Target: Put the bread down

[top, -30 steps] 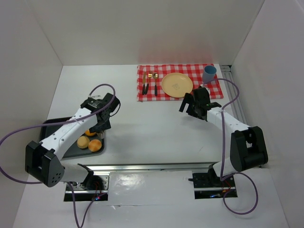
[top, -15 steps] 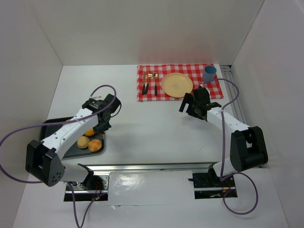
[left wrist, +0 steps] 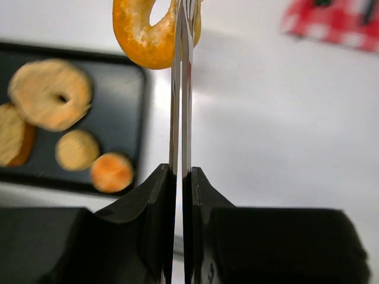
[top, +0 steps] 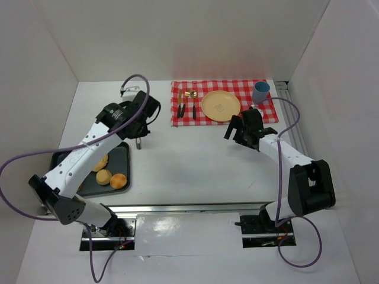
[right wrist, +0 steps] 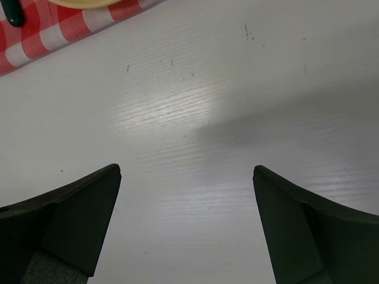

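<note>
Closest to the arm bases there's a dark tray (left wrist: 118, 112) on the left side of the table (top: 189, 171) with 4 pieces of bread on it: 1 pale ring (left wrist: 50, 93), 1 chunk cut off by the frame edge (left wrist: 15, 135), 1 small tan round (left wrist: 77, 149) and 1 small orange round (left wrist: 111, 171). Right above that, the left jaws are clenched on metal tongs that hold a golden ring-shaped bread (left wrist: 133, 35) by its edge. The 2 thin arms of the tongs are pressed nearly together with the ring's side pinched between them, so the ring hangs up in the air just past the tray's far right corner, over bare table. You can't really pick the held ring out from the top camera, only from the left wrist. Over on the right, the right jaws are spread wide with nothing in them, hovering over plain white table just in front of a red checked cloth (top: 185, 120). On the cloth sit 3 pieces of cutlery (top: 187, 103) to the left, a yellow plate (top: 220, 105) in the middle and a blue cup (top: 260, 92) at the far right corner.
</note>
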Robot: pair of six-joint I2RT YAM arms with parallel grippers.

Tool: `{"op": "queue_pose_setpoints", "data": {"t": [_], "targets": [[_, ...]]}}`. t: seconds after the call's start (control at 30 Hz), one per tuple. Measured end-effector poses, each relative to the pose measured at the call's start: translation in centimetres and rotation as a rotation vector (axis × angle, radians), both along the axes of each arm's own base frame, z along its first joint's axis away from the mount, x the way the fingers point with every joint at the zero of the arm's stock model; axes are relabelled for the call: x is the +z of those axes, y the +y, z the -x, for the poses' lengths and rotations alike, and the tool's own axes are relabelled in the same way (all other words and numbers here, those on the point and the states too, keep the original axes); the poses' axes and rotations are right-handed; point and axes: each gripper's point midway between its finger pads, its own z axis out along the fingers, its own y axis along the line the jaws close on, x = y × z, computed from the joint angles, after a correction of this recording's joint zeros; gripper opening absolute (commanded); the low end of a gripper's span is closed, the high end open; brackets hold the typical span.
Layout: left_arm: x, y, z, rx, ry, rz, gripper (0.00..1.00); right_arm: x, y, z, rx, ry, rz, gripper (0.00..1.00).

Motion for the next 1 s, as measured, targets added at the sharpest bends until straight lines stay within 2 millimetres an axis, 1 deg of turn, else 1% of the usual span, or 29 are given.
{"op": "queue_pose_setpoints", "data": {"t": [0.07, 0.1, 0.17, 0.23, 0.3, 0.33, 0.37, 0.4, 0.47, 0.6, 0.73, 0.87, 0.9, 0.93, 1.0], "targets": [[1.7, -2.8, -1.9, -0.073, -0.055, 0.032, 0.0, 0.7, -0.4, 0.0, -0.014, -0.019, 0.005, 1.0], [2.2, -4.3, -2.8, -0.111, -0.071, 0.048, 0.0, 1.4, -0.6, 0.0, -0.028, -0.037, 0.007, 1.0], [2.9, -7.8, -5.2, -0.19, -0.105, 0.078, 0.0, 3.3, -1.4, -0.1, -0.068, -0.095, 0.009, 1.0], [3.3, -11.5, -7.9, -0.265, -0.143, 0.112, 0.0, 5.8, -2.3, 0.1, -0.122, -0.169, -0.001, 1.0], [2.9, -15.0, -10.5, -0.339, -0.17, 0.144, 0.0, 8.5, -3.6, 0.5, -0.187, -0.254, -0.017, 1.0], [2.4, -16.4, -11.5, -0.37, -0.177, 0.155, 0.0, 9.6, -4.1, 0.8, -0.219, -0.291, -0.025, 1.0], [1.8, -17.8, -12.5, -0.4, -0.182, 0.17, 0.0, 10.6, -4.8, 1.2, -0.251, -0.328, -0.029, 1.0], [1.0, -19.1, -13.4, -0.429, -0.18, 0.18, 0.0, 11.1, -5.2, 1.6, -0.273, -0.35, -0.032, 1.0], [-0.3, -21.3, -15.0, -0.482, -0.187, 0.199, 0.0, 11.9, -6.0, 2.3, -0.316, -0.385, -0.034, 1.0], [-2.9, -25.2, -17.5, -0.573, -0.209, 0.25, 0.0, 12.4, -7.3, 3.7, -0.382, -0.406, -0.02, 1.0], [-5.1, -28.2, -19.7, -0.631, -0.236, 0.286, 0.0, 12.5, -8.0, 4.4, -0.418, -0.409, -0.015, 1.0], [-7.1, -31.1, -22.6, -0.659, -0.267, 0.305, 0.01, 12.0, -8.3, 4.9, -0.426, -0.386, 0.001, 1.0], [-7.7, -31.5, -23.0, -0.664, -0.271, 0.303, 0.14, 11.9, -8.3, 5.0, -0.427, -0.381, 0.005, 1.0], [-8.4, -31.7, -23.3, -0.666, -0.266, 0.3, 0.31, 11.8, -8.4, 5.0, -0.427, -0.378, 0.009, 1.0], [-10.0, -31.7, -23.1, -0.674, -0.233, 0.287, 0.47, 11.7, -8.4, 5.1, -0.428, -0.372, 0.014, 1.0]]}}
